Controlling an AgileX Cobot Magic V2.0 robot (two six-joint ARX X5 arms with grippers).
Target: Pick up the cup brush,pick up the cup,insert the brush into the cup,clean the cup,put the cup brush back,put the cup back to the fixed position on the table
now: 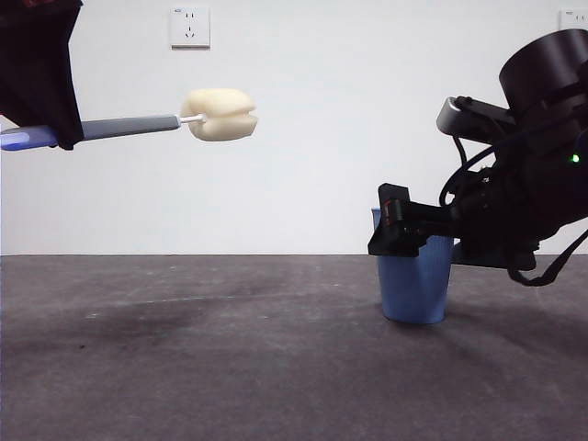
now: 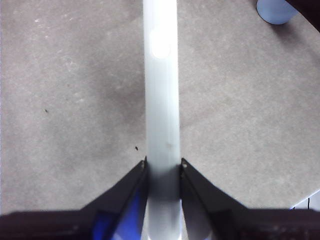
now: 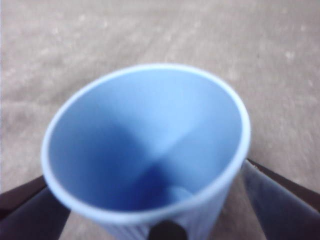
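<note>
blue cup (image 1: 415,289), cream-headed grey cup brush (image 1: 219,115)

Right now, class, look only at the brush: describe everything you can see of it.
The brush has a slim grey handle, a thin pale neck and a lumpy cream sponge head with a groove across it. It is held in the air, nearly level, well above the table, its head pointing toward the cup's side. The left gripper has its jaws shut on the handle; nothing else touches it.
</note>
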